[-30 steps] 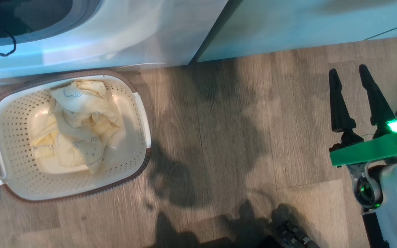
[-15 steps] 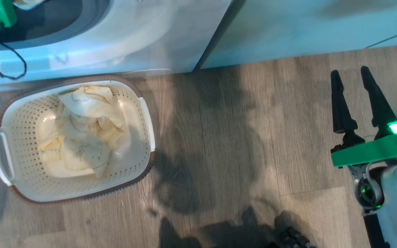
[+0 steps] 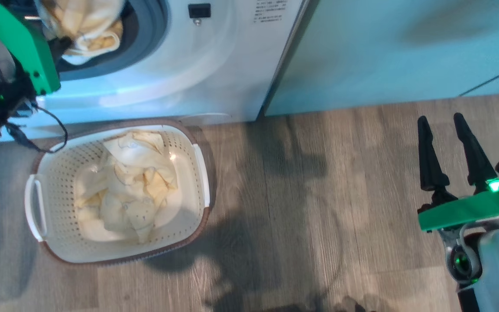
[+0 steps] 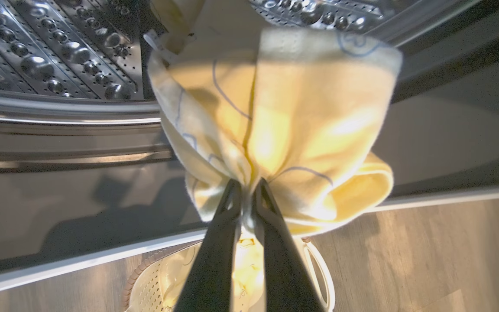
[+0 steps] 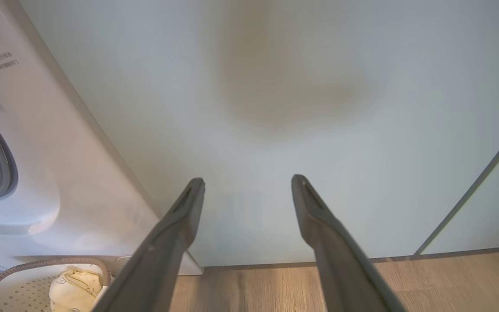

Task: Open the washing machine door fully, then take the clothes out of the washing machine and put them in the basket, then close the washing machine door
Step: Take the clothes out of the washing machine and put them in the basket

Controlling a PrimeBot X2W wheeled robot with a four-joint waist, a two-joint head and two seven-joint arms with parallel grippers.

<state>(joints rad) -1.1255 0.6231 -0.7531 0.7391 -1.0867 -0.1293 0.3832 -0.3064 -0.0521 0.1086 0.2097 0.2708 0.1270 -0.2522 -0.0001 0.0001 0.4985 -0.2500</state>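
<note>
1. Right gripper [image 3: 440, 118] hangs over the wooden floor [image 3: 319, 195], fingers spread, holding nothing.
2. Basket [image 3: 202, 173] stands on the floor just before the washing machine [image 3: 215, 56], with cream clothes [image 3: 128, 190] heaped inside.
3. Left gripper [image 4: 247, 184] pinches a yellow garment [image 4: 284, 121] at the drum [image 4: 59, 52] mouth.

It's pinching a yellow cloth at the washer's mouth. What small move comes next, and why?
Probably lower it over the basket: the left gripper is shut on the garment at the drum opening, and the basket sits on the floor just below, holding other clothes.
</note>
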